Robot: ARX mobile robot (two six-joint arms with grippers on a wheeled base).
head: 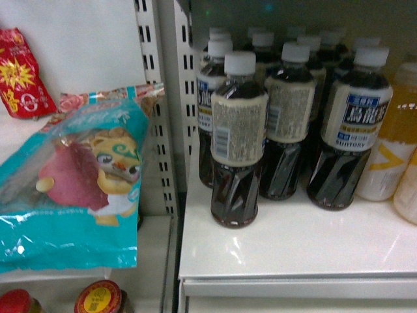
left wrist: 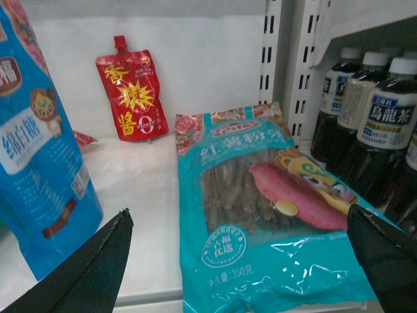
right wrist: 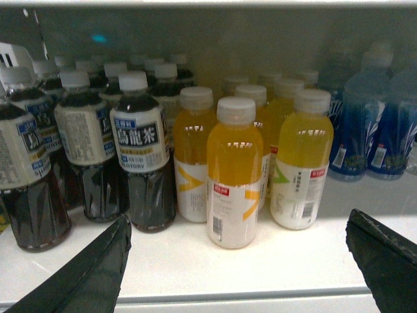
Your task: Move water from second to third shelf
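With jaws spread and empty, the right gripper (right wrist: pixel 238 274) faces orange drink bottles (right wrist: pixel 234 173) flanked by dark tea bottles (right wrist: pixel 140 153) and blue bottles (right wrist: pixel 371 124), the equally spread left gripper (left wrist: pixel 238 267) faces a teal packet (left wrist: pixel 260 215), and the water cannot be identified in any view.

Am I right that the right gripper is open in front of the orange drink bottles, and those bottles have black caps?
Not quite. The caps are white, not black, as the right wrist view shows. The rest holds: the right gripper is open, its two dark fingers spread wide in front of the orange drink bottles on the white shelf.
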